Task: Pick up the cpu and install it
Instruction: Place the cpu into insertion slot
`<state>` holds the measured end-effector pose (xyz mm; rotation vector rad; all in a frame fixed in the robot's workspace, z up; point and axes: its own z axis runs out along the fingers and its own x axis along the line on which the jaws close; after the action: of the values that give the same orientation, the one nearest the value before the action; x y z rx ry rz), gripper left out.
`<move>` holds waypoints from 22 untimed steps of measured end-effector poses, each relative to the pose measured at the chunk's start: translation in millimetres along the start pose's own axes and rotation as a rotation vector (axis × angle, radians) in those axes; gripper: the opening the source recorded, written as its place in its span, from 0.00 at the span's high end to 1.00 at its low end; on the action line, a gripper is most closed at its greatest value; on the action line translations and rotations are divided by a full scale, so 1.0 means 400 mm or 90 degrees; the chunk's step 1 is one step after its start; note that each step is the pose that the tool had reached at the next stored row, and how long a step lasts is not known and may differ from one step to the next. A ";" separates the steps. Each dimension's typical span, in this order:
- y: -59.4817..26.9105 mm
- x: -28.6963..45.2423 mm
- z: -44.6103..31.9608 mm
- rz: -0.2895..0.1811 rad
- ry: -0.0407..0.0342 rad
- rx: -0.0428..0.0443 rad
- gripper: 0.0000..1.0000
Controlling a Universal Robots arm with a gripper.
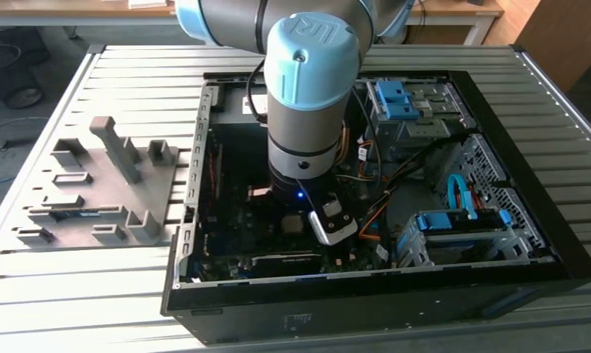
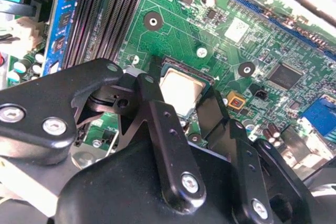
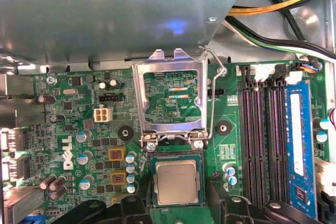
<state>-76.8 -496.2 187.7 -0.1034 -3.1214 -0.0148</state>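
The cpu (image 3: 176, 181), a small square chip with a silvery-grey top, lies flat in the dark socket on the green motherboard (image 3: 79, 129). In the second wrist view the cpu (image 2: 180, 88) sits between two black fingers (image 2: 149, 100). My gripper (image 3: 176, 204) is low over the socket and open, one finger on each side of the chip and a narrow gap to it. The socket's metal load plate (image 3: 170, 66) is swung up, with its wire lever (image 3: 212, 98) beside it. In the exterior view the gripper (image 1: 295, 223) is down inside the computer case.
The open black case (image 1: 531, 294) lies on a slatted table (image 1: 128, 81). Memory slots (image 3: 262, 140) run close beside the socket. Cables (image 3: 273, 9) and blue drive brackets (image 1: 462, 220) crowd the case. A grey parts jig (image 1: 98, 191) sits on the exterior view's left.
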 end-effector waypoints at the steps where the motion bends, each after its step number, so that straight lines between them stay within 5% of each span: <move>1: 0.000 0.000 0.000 0.000 0.0000 0.0000 0.45; 7: 0.000 0.000 -0.013 0.000 -0.0001 0.0001 0.45; 17: 0.006 0.002 -0.074 0.000 -0.0003 -0.0001 0.45; 22: 0.015 0.003 -0.104 0.000 -0.0002 0.0001 0.59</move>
<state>-76.9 -490.7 229.5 -0.1032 -3.1217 -0.0145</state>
